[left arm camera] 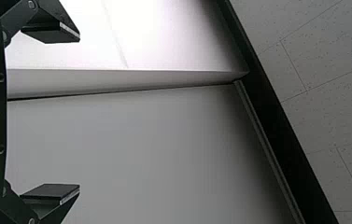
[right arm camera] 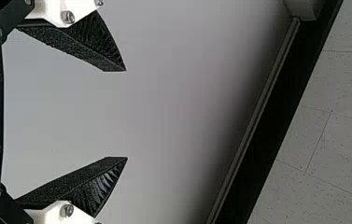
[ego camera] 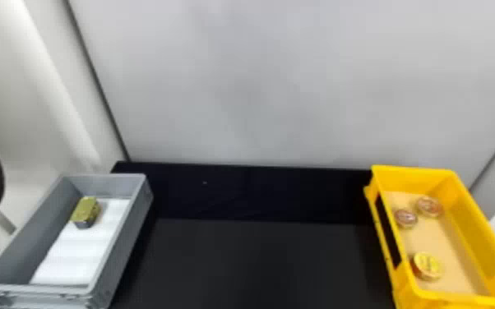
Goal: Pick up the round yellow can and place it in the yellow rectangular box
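So the round yellow can (ego camera: 427, 266) is sitting inside the yellow rectangular box (ego camera: 413, 169), in the near part, close to the side wall that faces the middle of the black table (ego camera: 259, 263). To me that reads as job done, so honestly the biggest risk is the robot not knowing when to quit. Both the left gripper (left arm camera: 79, 112) and the right gripper (right arm camera: 126, 114) have their fingers spread wide with nothing between them, up facing pale panels, so no drop to sweat over. But if the right arm goes back in for another grab, that side wall is kinda tight on the can: a finger could clip the rim and shove the box, or come down on the lid and tip the can. Swinging in low from farther up the box could also bump the two reddish cans, (ego camera: 429, 206) and (ego camera: 405, 218), into each other. The other trap is the left side. There's a blocky olive-topped tin (ego camera: 86, 208) on the white liner (ego camera: 80, 250) in the grey box (ego camera: 121, 246), and its yellowish lid might fool a policy going mostly on colour. It isn't round, so leave it alone. I'd just keep both arms parked, tbh.
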